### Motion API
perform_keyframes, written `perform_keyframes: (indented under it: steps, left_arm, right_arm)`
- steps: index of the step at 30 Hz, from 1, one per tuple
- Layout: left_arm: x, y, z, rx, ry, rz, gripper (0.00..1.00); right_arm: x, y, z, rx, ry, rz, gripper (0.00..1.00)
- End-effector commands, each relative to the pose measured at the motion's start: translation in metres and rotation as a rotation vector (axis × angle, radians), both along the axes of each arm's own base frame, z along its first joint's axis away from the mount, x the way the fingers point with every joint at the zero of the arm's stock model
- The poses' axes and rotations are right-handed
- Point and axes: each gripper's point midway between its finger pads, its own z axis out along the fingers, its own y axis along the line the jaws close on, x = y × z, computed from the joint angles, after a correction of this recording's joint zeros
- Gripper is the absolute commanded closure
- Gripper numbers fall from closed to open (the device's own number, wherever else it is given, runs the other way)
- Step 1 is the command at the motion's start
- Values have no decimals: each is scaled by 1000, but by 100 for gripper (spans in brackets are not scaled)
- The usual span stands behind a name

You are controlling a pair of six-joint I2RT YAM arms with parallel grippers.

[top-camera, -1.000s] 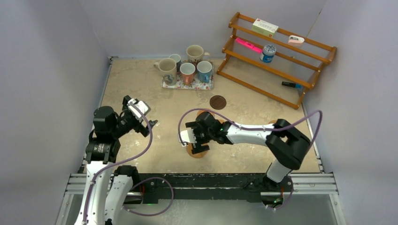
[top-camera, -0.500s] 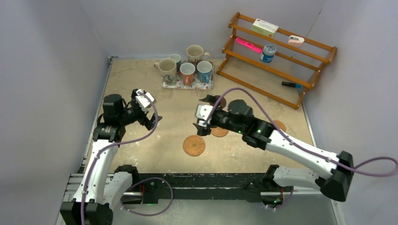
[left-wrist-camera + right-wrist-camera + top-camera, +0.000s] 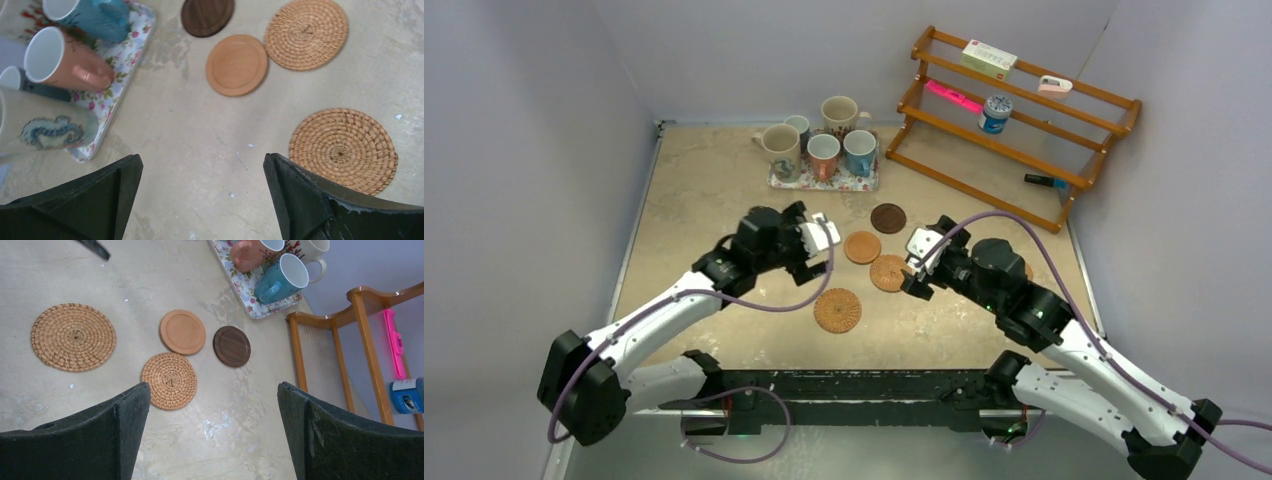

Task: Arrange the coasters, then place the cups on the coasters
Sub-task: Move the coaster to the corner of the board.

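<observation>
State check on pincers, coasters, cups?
Left pincer: open, empty.
Right pincer: open, empty.
Large woven coaster: lying flat, bare.
Small woven coaster: flat, bare.
Plain orange coaster: flat, bare.
Dark wood coaster: flat, bare.
Fifth coaster, at right: flat, partly hidden by the right arm.
Cups: five, upright on floral tray.

A tray (image 3: 776,184) sits at the far middle of the table (image 3: 704,200) and carries five mugs (image 3: 823,155), three in the near row and two behind them. Right of the tray, in the far right corner, stands a tiered rack (image 3: 1131,110). A box (image 3: 988,59) lies on the rack's top shelf and a tin (image 3: 995,113) stands on the shelf below. Four coasters lie on the table nearer than the tray's right end, and a fifth lies farther right, partly hidden by the right arm. The farthest coaster (image 3: 888,218) is closest to the tray. The smooth wooden coaster (image 3: 862,247) lies just near-left of it, and the smaller woven coaster (image 3: 890,273) lies just near-right of that one. The larger woven coaster (image 3: 837,310) lies apart from them, nearest and leftmost.
</observation>
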Motion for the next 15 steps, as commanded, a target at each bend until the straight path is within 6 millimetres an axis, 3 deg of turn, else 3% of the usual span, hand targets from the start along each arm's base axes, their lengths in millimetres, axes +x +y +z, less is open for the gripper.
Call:
perform_keyframes:
  steps: [1, 10, 15]
  left_arm:
    - [1, -21, 4, 88, -126, 17, 0]
    - [-33, -53, -52, 234, -123, -157, 0]
    - [-47, -64, -67, 247, -84, -256, 0]
  right_arm:
    - [-6, -4, 1, 31, 0, 1, 1]
    - [-10, -3, -16, -12, 40, 23, 1]
    - [-15, -2, -15, -5, 39, 46, 1]
